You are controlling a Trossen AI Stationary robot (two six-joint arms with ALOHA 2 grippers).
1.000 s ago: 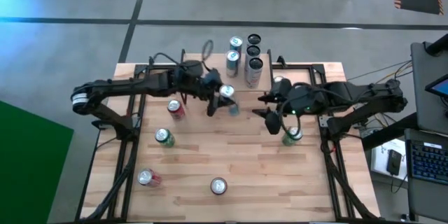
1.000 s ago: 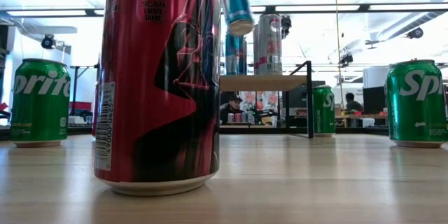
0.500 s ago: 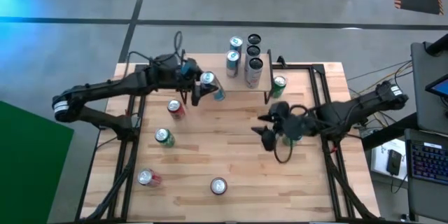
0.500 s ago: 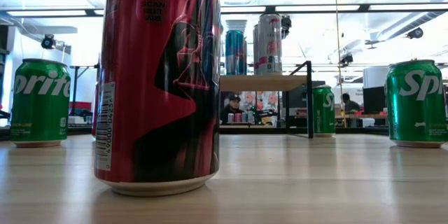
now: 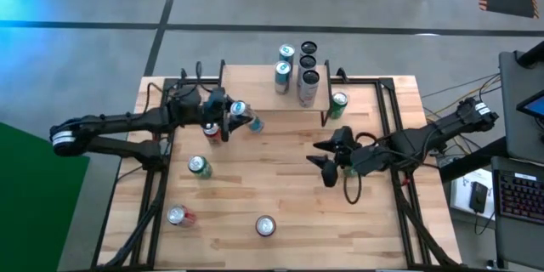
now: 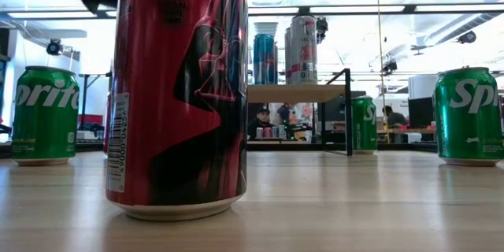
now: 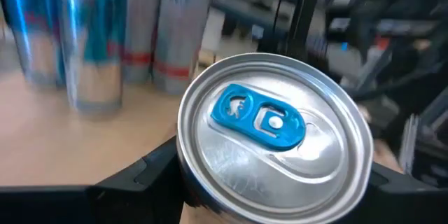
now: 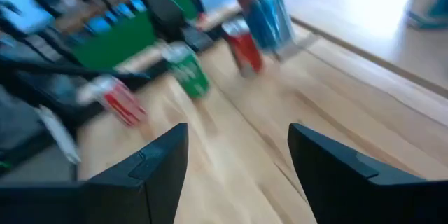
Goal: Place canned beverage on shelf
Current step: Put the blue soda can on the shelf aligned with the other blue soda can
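Note:
My left gripper (image 5: 235, 119) is shut on a blue-and-silver canned beverage (image 5: 244, 116), whose silver top with a blue tab (image 7: 259, 115) fills the left wrist view. It hangs over the table's left half, short of the shelf (image 6: 295, 93), a low light-wood rack on black legs at the far edge. Several tall cans (image 5: 308, 85) stand on the shelf. My right gripper (image 5: 327, 160) hovers open over the table's right half, with nothing between its fingers (image 8: 157, 161). My left gripper pinches the can's side wall just below the top rim (image 7: 183, 171) between its two fingers, one on each side. The fingers reach in roughly level from the table's left. The can hangs clear of the table, tipped so its top faces back toward the wrist.
Loose cans stand on the table: a red one (image 5: 212, 133) beside my left gripper, green ones (image 5: 200, 166) (image 5: 339, 102) (image 5: 353, 168), a red one (image 5: 177, 215) and a silver-topped one (image 5: 265, 225) near the front. The table's middle is bare wood.
My left gripper has carried the can toward the table's left edge and somewhat down, away from the shelf, still shut on it. My right gripper has gone down and toward the near edge, is still moving.

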